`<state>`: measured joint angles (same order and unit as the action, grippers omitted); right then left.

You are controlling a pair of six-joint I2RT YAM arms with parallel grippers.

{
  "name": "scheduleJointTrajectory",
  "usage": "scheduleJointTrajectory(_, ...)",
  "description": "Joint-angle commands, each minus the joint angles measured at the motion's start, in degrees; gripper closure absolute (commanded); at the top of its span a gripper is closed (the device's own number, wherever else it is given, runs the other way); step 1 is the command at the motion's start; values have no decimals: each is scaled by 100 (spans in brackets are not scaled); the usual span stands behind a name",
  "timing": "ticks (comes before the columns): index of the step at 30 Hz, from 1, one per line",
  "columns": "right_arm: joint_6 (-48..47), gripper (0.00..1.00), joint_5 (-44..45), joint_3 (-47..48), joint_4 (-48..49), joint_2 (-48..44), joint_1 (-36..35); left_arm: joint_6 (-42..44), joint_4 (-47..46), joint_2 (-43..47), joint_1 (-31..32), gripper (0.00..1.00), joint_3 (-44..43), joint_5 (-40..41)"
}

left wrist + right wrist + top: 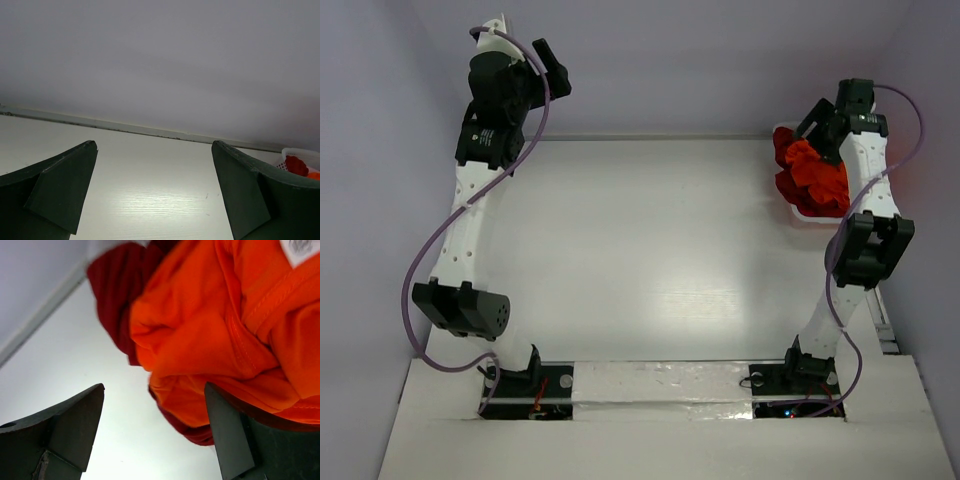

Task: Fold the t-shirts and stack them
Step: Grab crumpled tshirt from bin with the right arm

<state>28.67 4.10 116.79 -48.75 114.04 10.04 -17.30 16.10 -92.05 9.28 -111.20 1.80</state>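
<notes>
A crumpled heap of t-shirts point(812, 178) fills a white basket point(801, 219) at the back right of the table. Close up in the right wrist view, a bright orange t-shirt point(210, 325) lies over a dark red one point(114, 287). My right gripper point(808, 128) hangs at the heap's far left edge. Its jaws point(152, 387) stand open, the orange cloth bulging in beside the right finger point(227, 435) with nothing pinched. My left gripper point(552, 68) is raised at the back left, far from the shirts, open and empty point(152, 145).
The white table point(640, 250) spreads between the arms, with grey walls close behind and at both sides. The left wrist view catches the basket point(302, 156) at its far right edge. The arm bases sit at the near edge.
</notes>
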Motion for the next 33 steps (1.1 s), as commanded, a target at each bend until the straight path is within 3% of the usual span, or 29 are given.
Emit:
scheduleJointTrajectory(1,-72,14,12,546,191,-101,-2,43,-230,275,4,1,98,-31)
scheduleJointTrajectory(21,7,16,47,125,349,127,-2,7,-125,275,4,1,20,-110)
scheduleJointTrajectory(33,245,27,478,-245,278,163,-2,78,-28,275,4,1,-139,-66)
